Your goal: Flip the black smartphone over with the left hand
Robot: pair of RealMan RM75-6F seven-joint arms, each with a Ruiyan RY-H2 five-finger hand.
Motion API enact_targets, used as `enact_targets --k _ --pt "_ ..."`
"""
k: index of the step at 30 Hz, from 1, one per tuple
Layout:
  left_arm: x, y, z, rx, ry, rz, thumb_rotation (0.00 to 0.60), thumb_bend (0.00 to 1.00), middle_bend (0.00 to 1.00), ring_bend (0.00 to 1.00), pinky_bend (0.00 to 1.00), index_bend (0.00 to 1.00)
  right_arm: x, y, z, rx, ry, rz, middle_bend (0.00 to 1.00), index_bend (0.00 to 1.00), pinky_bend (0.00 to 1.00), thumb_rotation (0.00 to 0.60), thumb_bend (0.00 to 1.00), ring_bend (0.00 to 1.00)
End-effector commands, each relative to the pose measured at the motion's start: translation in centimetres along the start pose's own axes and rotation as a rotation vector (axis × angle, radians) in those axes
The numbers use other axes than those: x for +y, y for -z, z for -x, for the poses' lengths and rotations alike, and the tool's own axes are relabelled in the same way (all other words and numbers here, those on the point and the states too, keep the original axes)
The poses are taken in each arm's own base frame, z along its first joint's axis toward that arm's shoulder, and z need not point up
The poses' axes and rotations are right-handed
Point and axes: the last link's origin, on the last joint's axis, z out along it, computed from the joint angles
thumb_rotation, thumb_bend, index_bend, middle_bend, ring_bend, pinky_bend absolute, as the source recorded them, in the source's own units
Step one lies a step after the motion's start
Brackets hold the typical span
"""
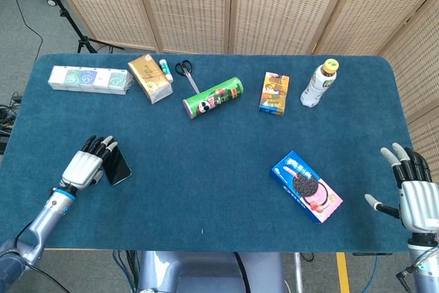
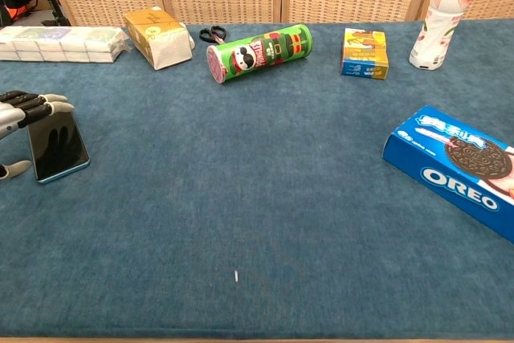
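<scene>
The black smartphone (image 1: 119, 165) lies screen up near the table's front left, and the chest view shows its blue rim (image 2: 58, 145). My left hand (image 1: 88, 165) sits against the phone's left side. Its fingers (image 2: 32, 105) reach over the phone's far left corner, and the thumb (image 2: 14, 169) lies on the cloth by the near left corner. The phone still looks flat on the table; I see no firm grip on it. My right hand (image 1: 413, 193) hovers at the table's front right edge with fingers spread, holding nothing.
Along the back stand a tissue pack (image 1: 90, 79), a tan box (image 1: 149, 78), scissors (image 1: 184, 73), a green Pringles can (image 1: 213, 97), a small orange box (image 1: 274, 93) and a bottle (image 1: 319, 82). An Oreo box (image 1: 306, 186) lies front right.
</scene>
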Motion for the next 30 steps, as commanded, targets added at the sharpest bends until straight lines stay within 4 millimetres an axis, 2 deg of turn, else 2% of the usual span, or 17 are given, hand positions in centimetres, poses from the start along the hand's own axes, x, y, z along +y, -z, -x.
enact_targets --k 1,14,30 --pt "0.1 -0.2 -0.2 0.01 0.008 -0.002 0.6 0.35 0.0 0.0 0.0 0.0 0.0 0.0 0.0 0.001 0.0 0.001 0.0 0.13 0.07 0.6 0.0 0.0" --pt "-0.7 0.2 -1.0 0.027 -0.02 0.002 0.6 0.36 0.0 0.0 0.0 0.0 0.1 0.0 0.1 -0.007 0.002 0.008 0.0 0.13 0.07 0.6 0.0 0.0" --pt "0.0 -0.8 -0.5 0.007 -0.025 -0.006 0.6 0.36 0.0 0.0 0.0 0.0 0.2 0.0 0.0 -0.007 0.0 0.015 0.0 0.14 0.07 0.6 0.0 0.0"
